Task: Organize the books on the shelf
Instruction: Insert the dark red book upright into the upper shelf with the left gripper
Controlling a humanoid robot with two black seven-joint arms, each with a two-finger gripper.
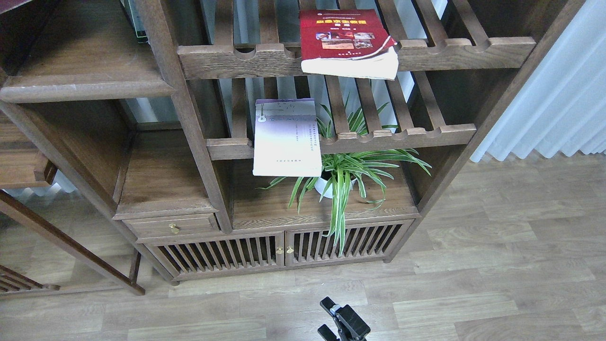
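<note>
The red book (349, 41) with small photos and a yellow title lies on the upper slatted rack, its front end hanging over the notched rail. The pale lavender-cream book (286, 137) lies on the lower slatted rack and hangs well over its front rail. Only an edge of the dark maroon book shows, at the top left corner. The solid dark-brown shelf (85, 87) with a rounded front edge is at the upper left, mostly bare. A small black gripper part (343, 322) shows at the bottom centre above the floor, far from the books; I take it for my right gripper, and its two fingers show apart, open. My left gripper is out of view.
A spider plant in a white pot (348, 173) stands on the lower plank under the racks, right of the lavender book. A dark-spined book (137, 21) stands at the back right of the solid shelf. Below are a drawer (174, 226) and slatted cabinet doors (284, 248). A white curtain (554, 94) hangs at right.
</note>
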